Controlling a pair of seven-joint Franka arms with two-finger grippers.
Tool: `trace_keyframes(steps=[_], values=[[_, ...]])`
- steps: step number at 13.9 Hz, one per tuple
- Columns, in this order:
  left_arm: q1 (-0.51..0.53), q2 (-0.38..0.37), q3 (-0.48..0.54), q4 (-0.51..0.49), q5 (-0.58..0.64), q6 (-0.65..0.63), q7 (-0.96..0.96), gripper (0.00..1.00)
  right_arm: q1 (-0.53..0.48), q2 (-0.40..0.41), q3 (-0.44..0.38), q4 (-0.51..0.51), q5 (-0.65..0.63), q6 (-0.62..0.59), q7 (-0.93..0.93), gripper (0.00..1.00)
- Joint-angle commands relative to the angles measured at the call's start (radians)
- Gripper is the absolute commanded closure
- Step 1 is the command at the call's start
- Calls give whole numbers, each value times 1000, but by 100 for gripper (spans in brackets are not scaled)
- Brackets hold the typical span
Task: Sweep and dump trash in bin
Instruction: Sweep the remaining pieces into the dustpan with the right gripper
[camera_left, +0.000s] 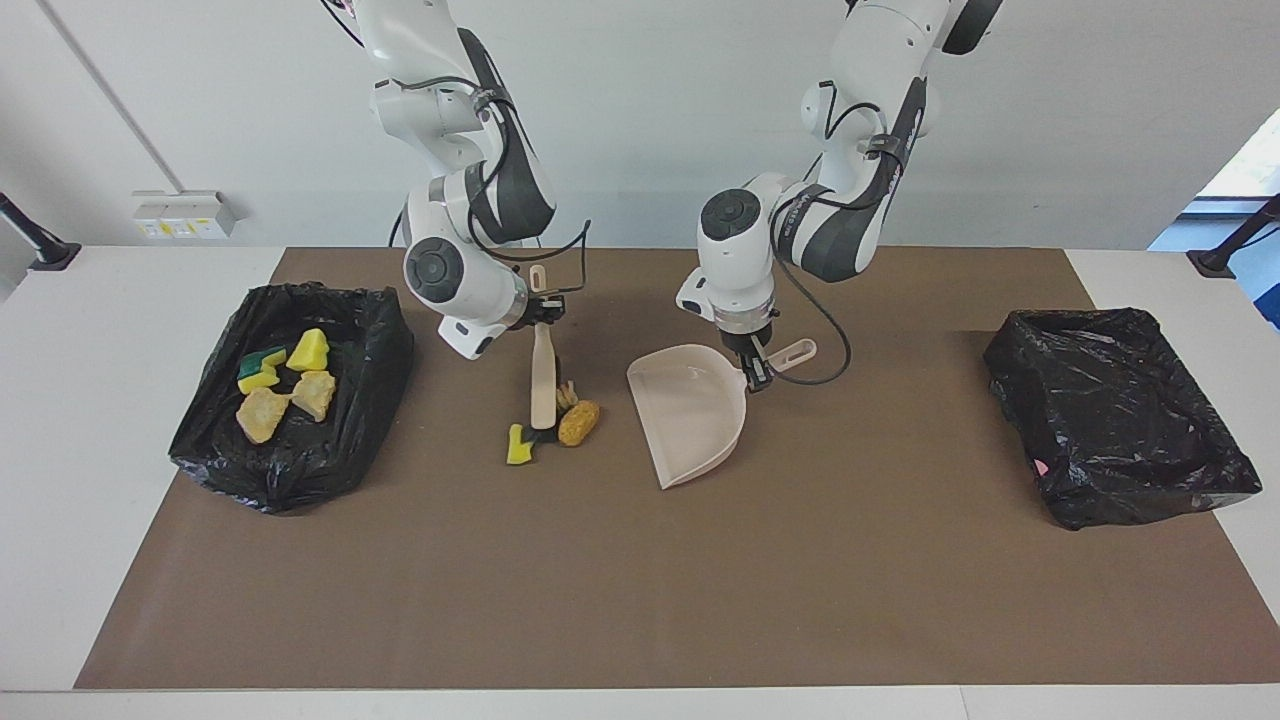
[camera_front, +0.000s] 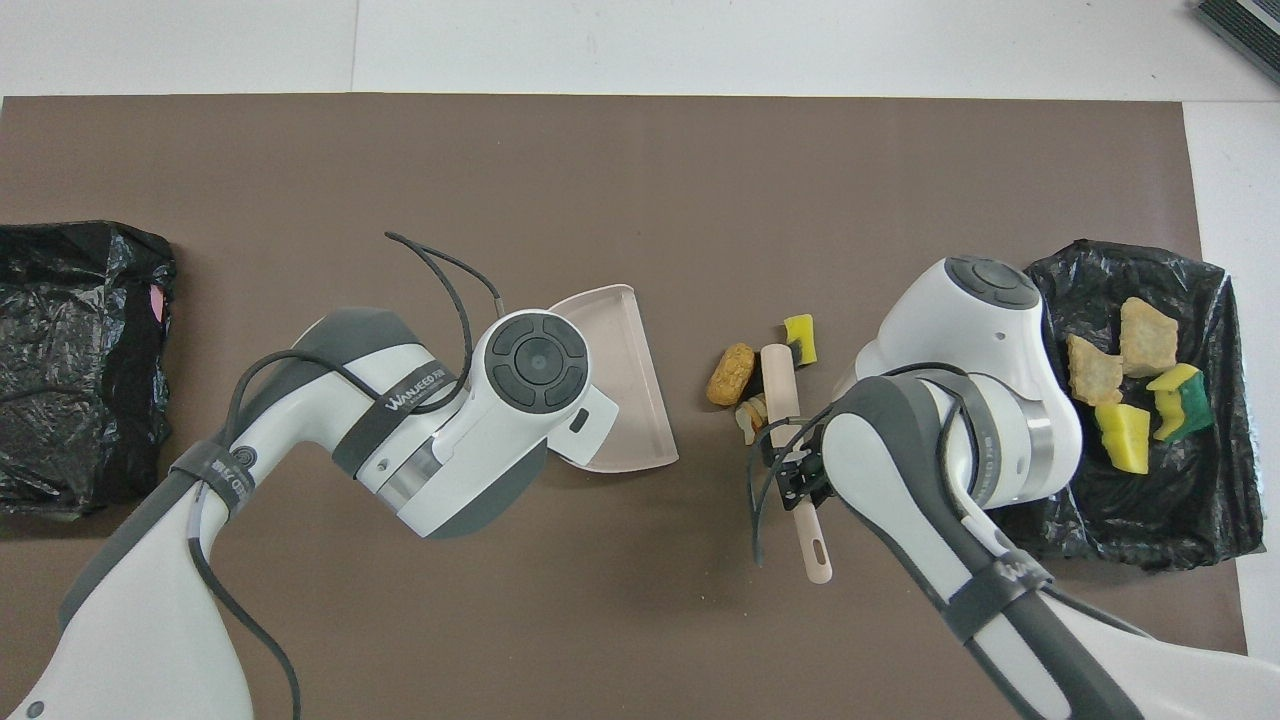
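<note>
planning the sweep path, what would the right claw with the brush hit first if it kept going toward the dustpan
Probably the tan lump beside the brush held by the right claw, then the dustpan mouth; depth is uncertain.

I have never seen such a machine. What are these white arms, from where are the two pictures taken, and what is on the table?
These are two robot arms, each ending in a grasping tool. One picture faces them from across the table; the other looks down from above them. The right tool holds a beige brush among three loose scraps on the brown mat. The left tool holds a beige plastic dustpan by its handle, beside the scraps. A black-lined bin at the right arm's end contains four scraps; another black-lined bin is at the left arm's end.
</note>
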Motion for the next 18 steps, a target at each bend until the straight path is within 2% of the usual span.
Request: trace_keyframes(steps=[1,6,9,12,14,15,17,18], values=[[0,-40,4,-51,8,16,16,100,52,25,4,20,71,9,-3,100],[0,-40,3,-54,7,19,18,100,97,44,4,84,322,-11,-48,100],[8,-38,3,-61,5,33,30,100,63,49,1,163,337,-74,-46,100],[11,-40,3,-83,5,77,59,100,-18,45,1,238,323,-189,-48,100],[12,-40,4,-86,5,90,165,100,-38,14,-5,250,259,-230,-56,100],[12,-40,4,-89,5,90,168,100,-35,3,-2,231,157,-223,-68,100],[11,-40,4,-98,5,93,170,100,11,-85,0,73,-95,-121,-88,100],[11,-43,4,-103,5,93,171,100,12,-122,-2,-3,-161,-83,-117,100]])
